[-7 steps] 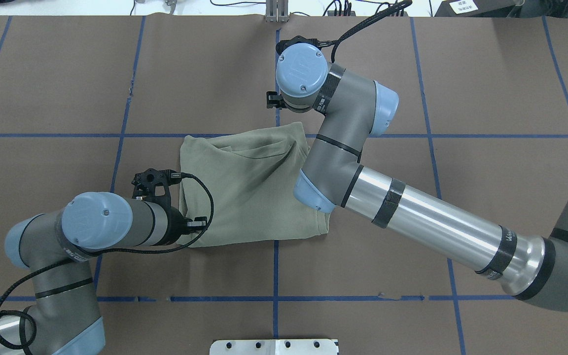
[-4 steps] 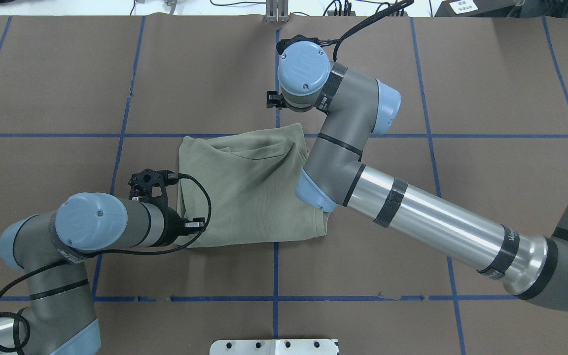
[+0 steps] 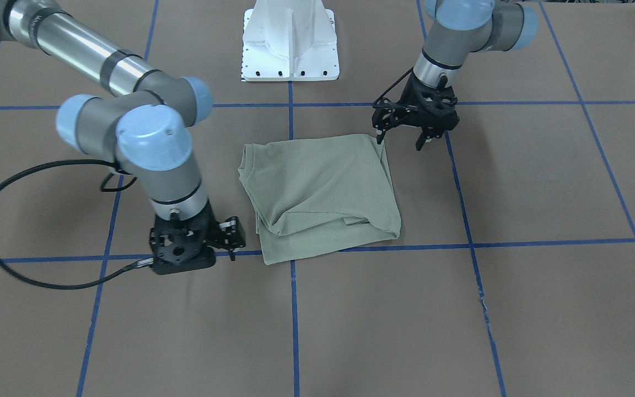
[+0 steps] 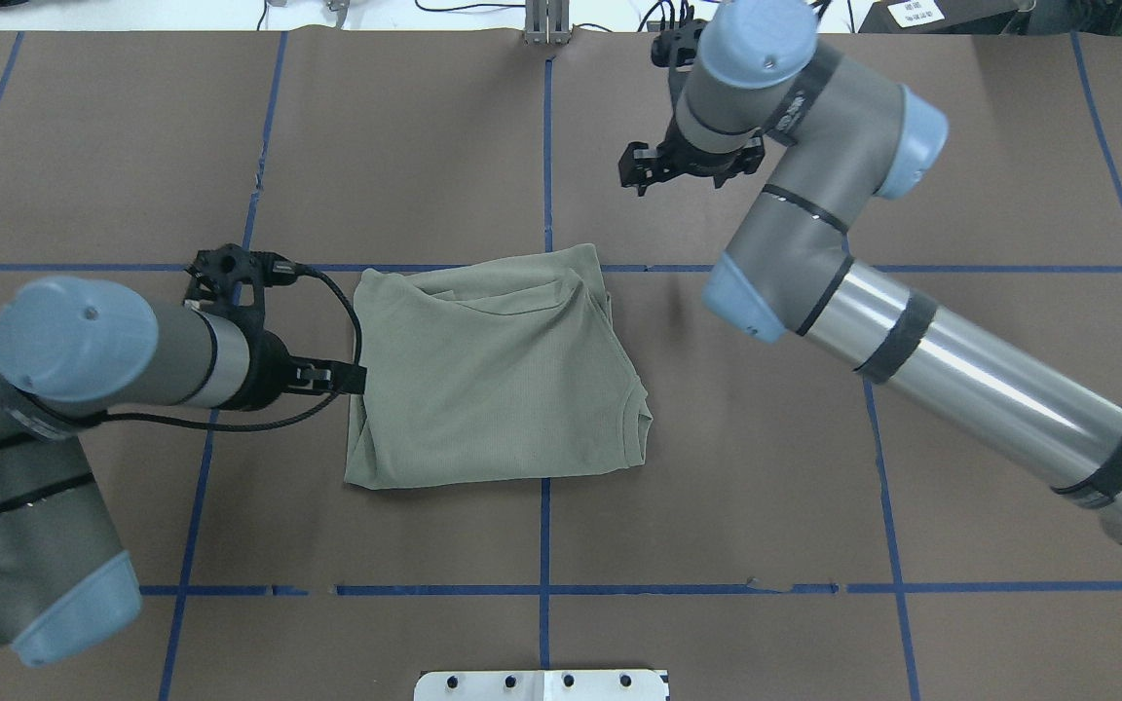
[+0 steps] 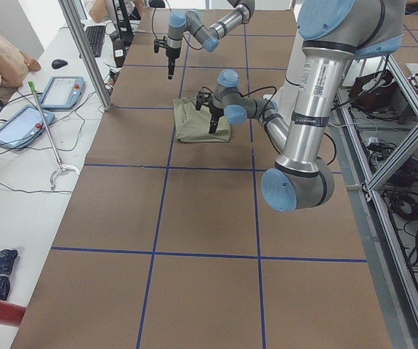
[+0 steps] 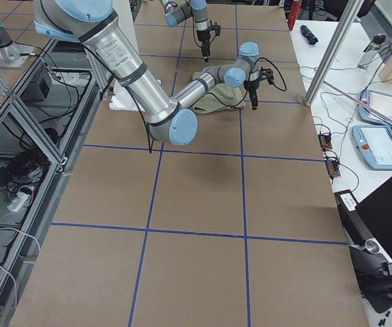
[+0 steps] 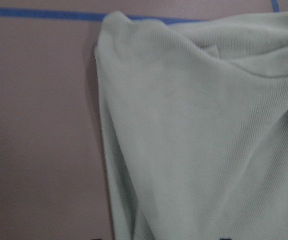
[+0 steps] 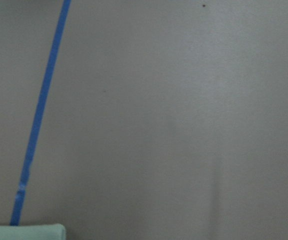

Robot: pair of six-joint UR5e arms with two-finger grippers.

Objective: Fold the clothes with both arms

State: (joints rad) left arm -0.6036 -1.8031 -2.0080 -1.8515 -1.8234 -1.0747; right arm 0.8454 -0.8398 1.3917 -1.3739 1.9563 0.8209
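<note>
No writing could be read. A white label [image 4: 916, 12] beyond and to the right of the right gripper [image 4: 670, 173] perhaps bore print, too small to read; likewise a sticker [image 5: 313, 76] on the left arm's [image 5: 307, 109] tube.

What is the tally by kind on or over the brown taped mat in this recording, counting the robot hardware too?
Sage-green shirt: 1
Robot arms: 2 (left arm, right arm)
White pedestal base: 1
Total: 4
</note>
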